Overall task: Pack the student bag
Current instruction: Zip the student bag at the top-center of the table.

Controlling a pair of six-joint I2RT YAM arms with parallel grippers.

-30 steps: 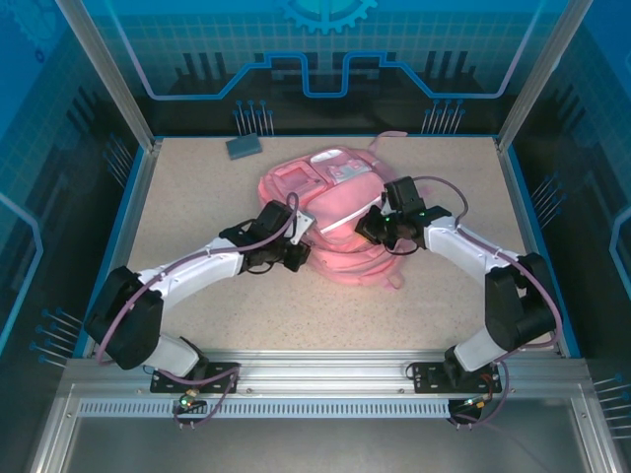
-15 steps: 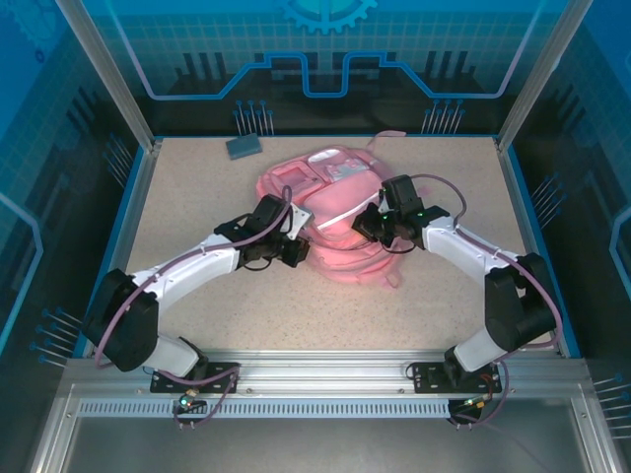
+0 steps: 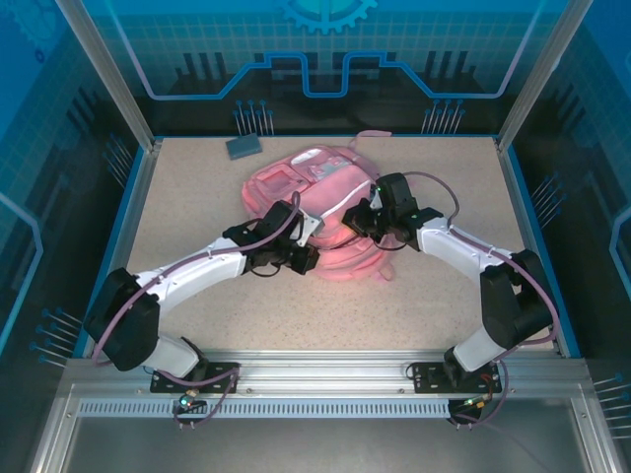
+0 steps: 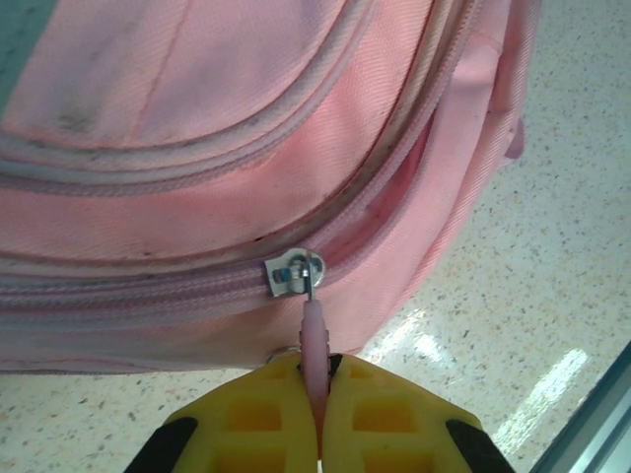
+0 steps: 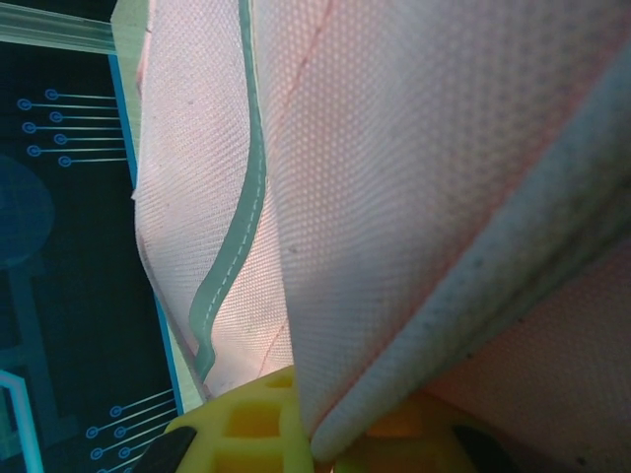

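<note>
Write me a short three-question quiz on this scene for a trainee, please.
1. True or false: the left gripper is shut on the zip pull of the bag.
2. What does the right gripper pinch? A bag fabric; B a pencil; C nothing.
3. What lies on the table beyond the bag, far left?
Key: 1 true; 2 A; 3 a flat grey item.
</note>
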